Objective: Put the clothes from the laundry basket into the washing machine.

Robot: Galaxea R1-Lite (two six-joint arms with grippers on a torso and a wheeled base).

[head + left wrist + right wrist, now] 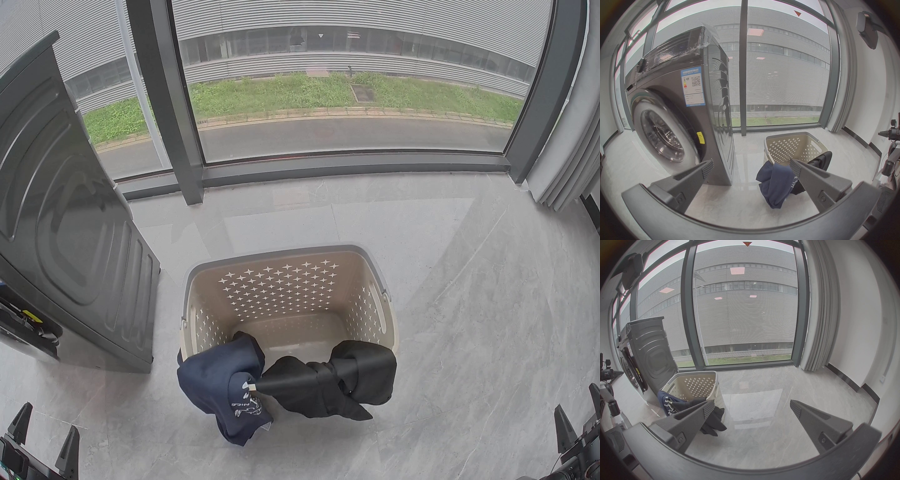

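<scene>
Navy cloth, a soft limp garment [220, 378], hangs over the rim of the laundry basket [281, 252] nearest both claws. A black garment [350, 375] is draped over the same rim, touching it. Both lie ahead of the left claw [47, 431] and the right claw [576, 406], between them, the navy piece nearer the left one. Each claw's dark wedge-shaped fingers stand spread wide with nothing between them, well above the grey marbled floor [487, 300].

The clothes are probably light, floppy and not fragile, so they should bunch rather than slip. The thick fold where the navy piece crests the rim looks the surest place to pinch, though a trailing end might drag the black one along.

The basket is beige plastic, a rounded rectangle, its walls pierced with small star-shaped holes. The washing machine [62, 219], dark grey metal with a ribbed side panel, stands ahead of the left claw on its outer side, well apart from the right.
</scene>
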